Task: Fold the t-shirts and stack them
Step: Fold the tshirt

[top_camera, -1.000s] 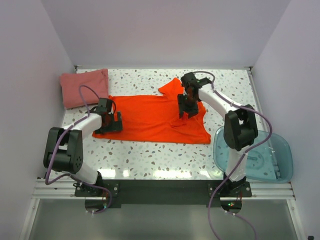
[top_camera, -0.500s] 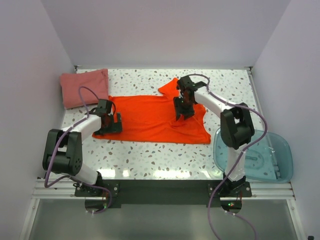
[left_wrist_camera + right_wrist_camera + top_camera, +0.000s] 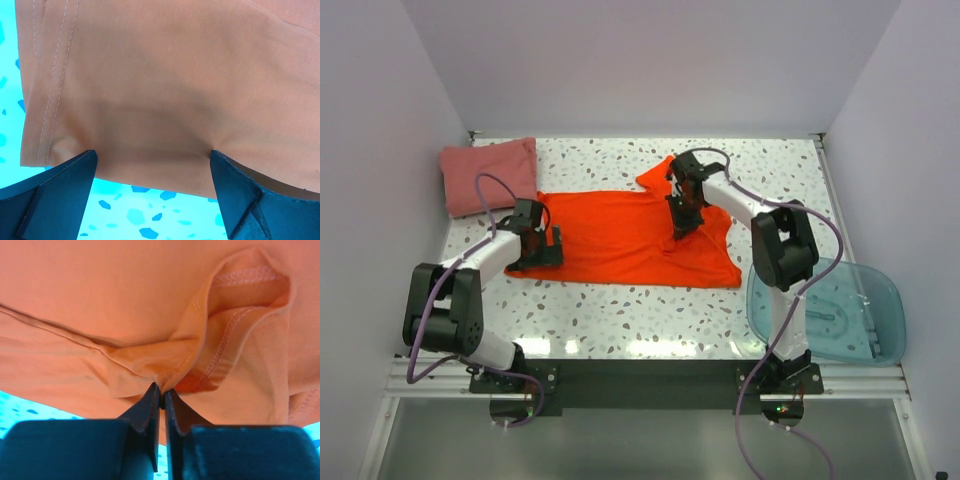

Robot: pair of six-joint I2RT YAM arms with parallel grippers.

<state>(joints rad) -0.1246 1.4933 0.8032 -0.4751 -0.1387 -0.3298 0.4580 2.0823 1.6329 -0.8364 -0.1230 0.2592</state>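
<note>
Right wrist view: the right gripper [image 3: 162, 390] has slid inward and now pinches a sleeve fold of the orange shirt [image 3: 610, 235], which lies spread between the arms. The left gripper [image 3: 152, 156] stays wide at the hem, so folding probably begins.

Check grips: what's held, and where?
Right gripper pinches the orange shirt at a bunched fold by a stitched seam. Left gripper open, holds nothing.

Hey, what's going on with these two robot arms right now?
Both arms are working on the orange t-shirt, which is spread flat on the table. The right gripper is shut on a bunched fold at the end nearer its arm. The left gripper is open, straddling the hem edge at the other end. The pink t-shirt lies folded in the far left corner.
</note>
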